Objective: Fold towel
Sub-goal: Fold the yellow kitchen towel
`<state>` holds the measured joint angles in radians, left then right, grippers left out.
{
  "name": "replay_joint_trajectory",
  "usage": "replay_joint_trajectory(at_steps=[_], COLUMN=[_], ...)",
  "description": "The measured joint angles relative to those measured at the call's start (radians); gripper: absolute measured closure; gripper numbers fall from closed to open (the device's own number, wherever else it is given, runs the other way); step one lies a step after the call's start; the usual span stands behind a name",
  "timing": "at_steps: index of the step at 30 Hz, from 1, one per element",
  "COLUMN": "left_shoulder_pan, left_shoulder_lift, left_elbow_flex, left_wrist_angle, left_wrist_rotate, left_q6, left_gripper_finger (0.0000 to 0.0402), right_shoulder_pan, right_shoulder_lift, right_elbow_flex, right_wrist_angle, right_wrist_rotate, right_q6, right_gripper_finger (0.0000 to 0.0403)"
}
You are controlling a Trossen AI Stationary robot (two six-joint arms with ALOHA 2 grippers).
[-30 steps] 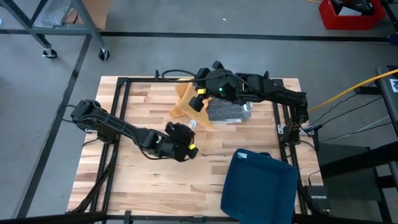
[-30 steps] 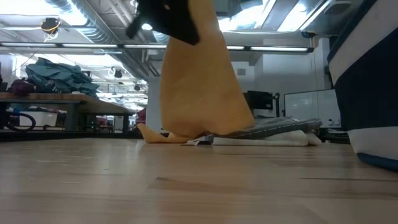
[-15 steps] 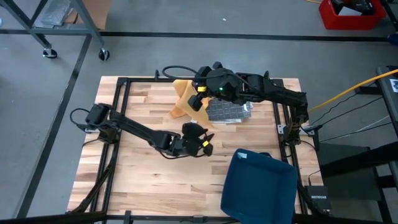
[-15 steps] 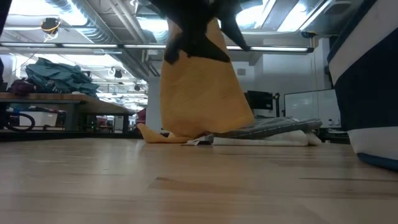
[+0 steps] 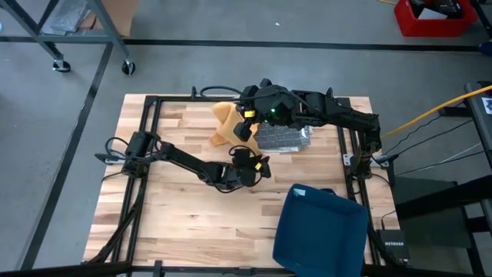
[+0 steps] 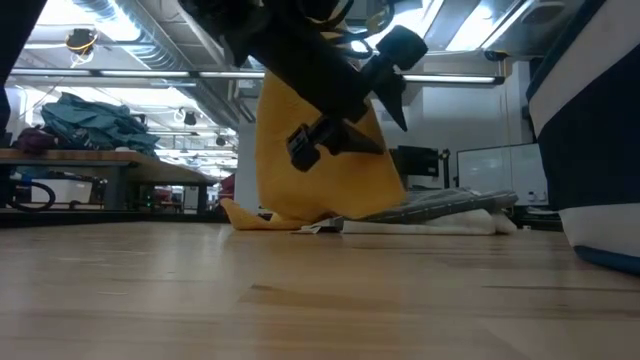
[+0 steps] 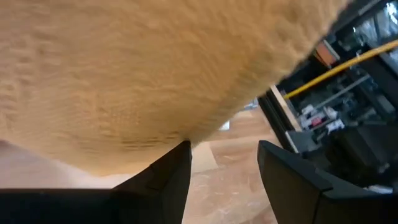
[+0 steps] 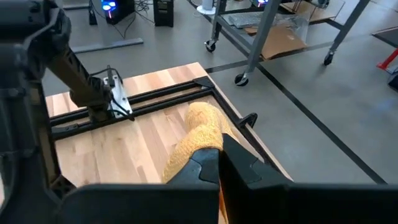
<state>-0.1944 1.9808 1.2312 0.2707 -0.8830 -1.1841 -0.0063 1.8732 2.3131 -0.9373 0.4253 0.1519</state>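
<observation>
My left gripper (image 5: 261,165) has swung in fast across the table (image 5: 154,223): a second ago it sat near the middle of the boards, now it is just beside the hanging yellow towel (image 5: 228,123), at its side edge. Its jaws have gone from nearly closed to part open on the way in. In the left wrist view the two fingers (image 7: 177,171) stand spread with bare wood between them, and the towel's (image 7: 137,74) side edge hangs just by the fingertips. Nothing is held there yet.

My right gripper (image 5: 247,115) has not shifted. It stays clamped on the towel's upper edge, holding it up off the table; the right wrist view shows the fingers (image 8: 214,165) pressed together with yellow cloth (image 8: 196,134) bunched out beyond them. In the low view the towel (image 6: 320,175) hangs as a drape, its bottom trailing on the wood, with the left arm crossing in front of it.

Behind the towel lies a grey folded cloth (image 5: 280,138) on the table, and a dark blue bin (image 5: 323,231) sits at the near right corner.

My read: the left arm is set up to pinch the free side edge. Once I have both ends I can spread the towel and lay it flat for the fold. Risk is closing on air, since the edge sits at the fingertips, not between them.
</observation>
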Motion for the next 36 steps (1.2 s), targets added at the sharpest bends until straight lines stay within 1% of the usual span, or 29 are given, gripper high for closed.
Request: replay_joint_trajectory(at_steps=[11, 16, 21, 26, 28, 36], left_shoulder_pan=[-0.002, -0.007, -0.042, -0.061, -0.060, -0.052], left_shoulder_lift=[0.000, 0.000, 0.000, 0.000, 0.000, 0.000], left_elbow_flex=[0.000, 0.000, 0.000, 0.001, 0.001, 0.001], left_wrist_angle=[0.001, 0.007, 0.010, 0.002, 0.000, -0.008], left_wrist_rotate=[-0.092, -0.099, -0.110, -0.186, -0.197, -0.199], left_q6=[-0.160, -0.279, -0.305, -0.339, -0.355, -0.383], left_gripper_finger=[0.0224, 0.0224, 0.0224, 0.0224, 0.0226, 0.0257], right_shoulder_pan=[0.000, 0.000, 0.000, 0.000, 0.000, 0.000], right_shoulder_lift=[0.029, 0.035, 0.043, 0.043, 0.043, 0.043], right_elbow_flex=[0.001, 0.001, 0.001, 0.001, 0.001, 0.001], right_wrist_angle=[-0.017, 0.009, 0.058, 0.101, 0.115, 0.159], right_wrist_rotate=[-0.019, -0.007, 0.004, -0.003, -0.007, -0.007], right_q6=[-0.001, -0.001, -0.001, 0.000, 0.000, 0.025], right_gripper_finger=[0.0402, 0.0402, 0.0402, 0.0402, 0.0402, 0.0402])
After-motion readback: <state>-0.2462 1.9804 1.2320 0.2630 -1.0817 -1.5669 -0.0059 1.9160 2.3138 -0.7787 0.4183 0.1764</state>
